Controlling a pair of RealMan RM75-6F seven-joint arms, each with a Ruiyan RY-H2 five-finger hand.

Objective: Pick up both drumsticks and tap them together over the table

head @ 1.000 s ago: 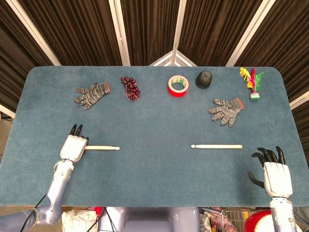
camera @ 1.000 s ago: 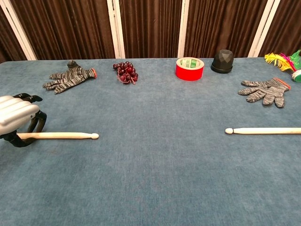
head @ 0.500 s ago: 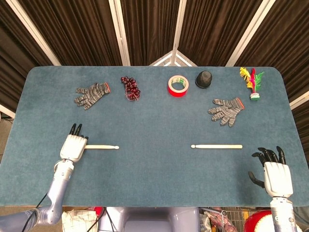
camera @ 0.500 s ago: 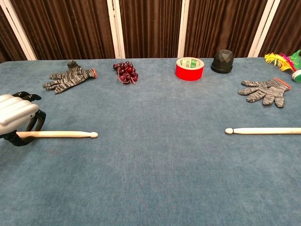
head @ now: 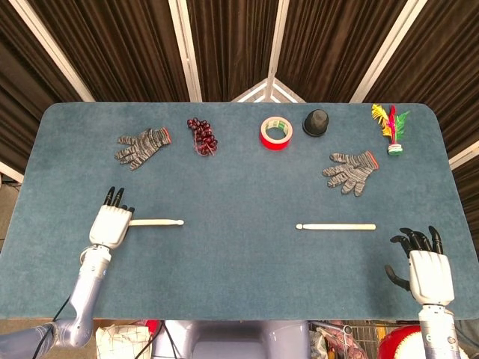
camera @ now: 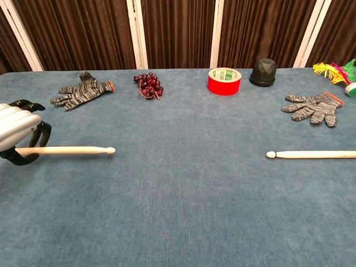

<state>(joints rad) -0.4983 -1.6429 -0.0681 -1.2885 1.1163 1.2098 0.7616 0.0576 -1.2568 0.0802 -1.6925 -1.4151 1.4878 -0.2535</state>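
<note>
So the left hand (camera: pixel 19 133) is gripping the butt end of the pale wooden drumstick on the left (head: pixel 157 222), fingers curling round it, and the stick is looking level, maybe just clear of the fuzzy blue-grey felt tabletop (head: pixel 239 262). Hard to say for sure whether it's actually off the surface. The other pale wooden drumstick (head: pixel 336 226) is lying flat on the right side, rounded tip pointing left, nothing touching it. The right hand (head: pixel 428 269) is hovering at the near right corner, fingers spread, holding nothing, close to that stick's butt end but not on it.

I'd say we're partway through the pickup: one stick gripped, one to go. Next the right hand needs to reach over and wrap that thin smooth shaft. It's round, so it's probably going to roll if nudged.
</note>
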